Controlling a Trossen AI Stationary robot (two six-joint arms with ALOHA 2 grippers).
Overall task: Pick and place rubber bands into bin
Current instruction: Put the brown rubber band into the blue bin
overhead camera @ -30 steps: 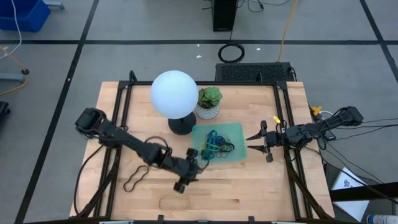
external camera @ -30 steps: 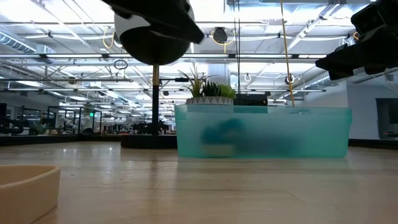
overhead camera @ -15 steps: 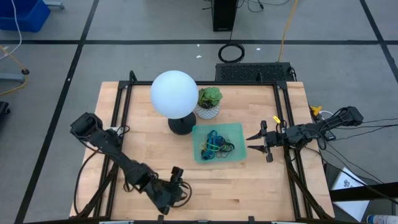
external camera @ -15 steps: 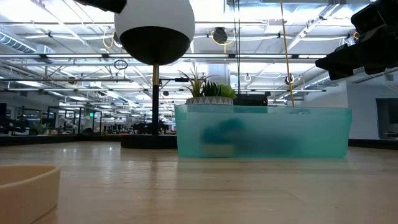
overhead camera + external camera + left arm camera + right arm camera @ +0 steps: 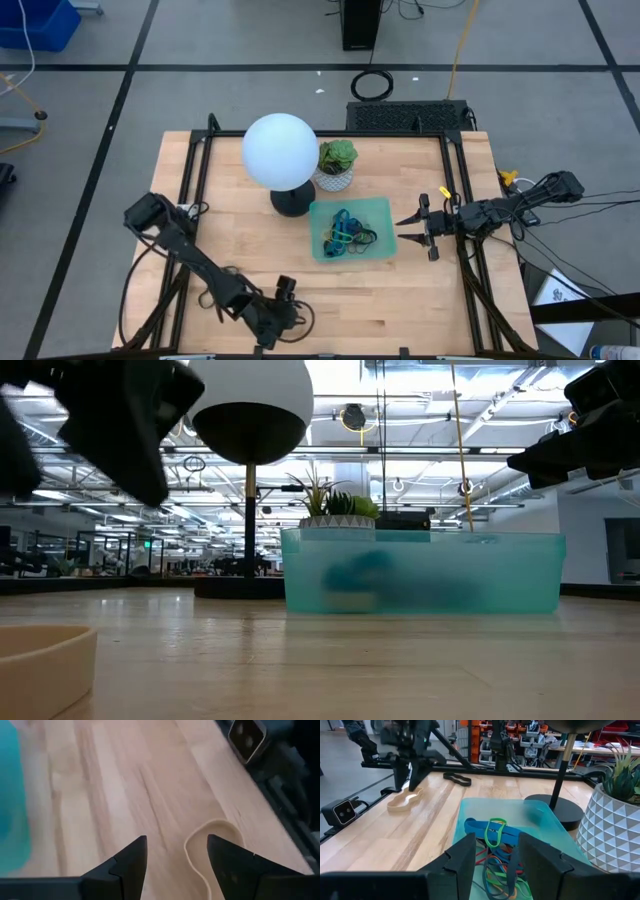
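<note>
Since half a second ago the left gripper (image 5: 283, 308) stays near the lower centre-left of the high view, only a little shifted, and in the low view its dark body now fills the upper left. A second ago it was beside the bin.

One tan rubber band (image 5: 212, 851) lies flat on the wood directly before the left gripper's fingers (image 5: 127, 862), which stand wide apart with nothing between them. In the left wrist view the band is near the right finger, not touching it as far as I can tell. In the right wrist view the same tan band (image 5: 404, 801) lies below that gripper, and a black band (image 5: 457, 779) lies beyond it.

Several bands, blue, green, orange, lie together inside the bin (image 5: 382, 208) at the centre of the high view.

The right gripper (image 5: 417, 228) waits just right of the bin, fingers open and empty.

Behind the bin are a white globe lamp (image 5: 280, 151) and a plant pot (image 5: 335, 178).
</note>
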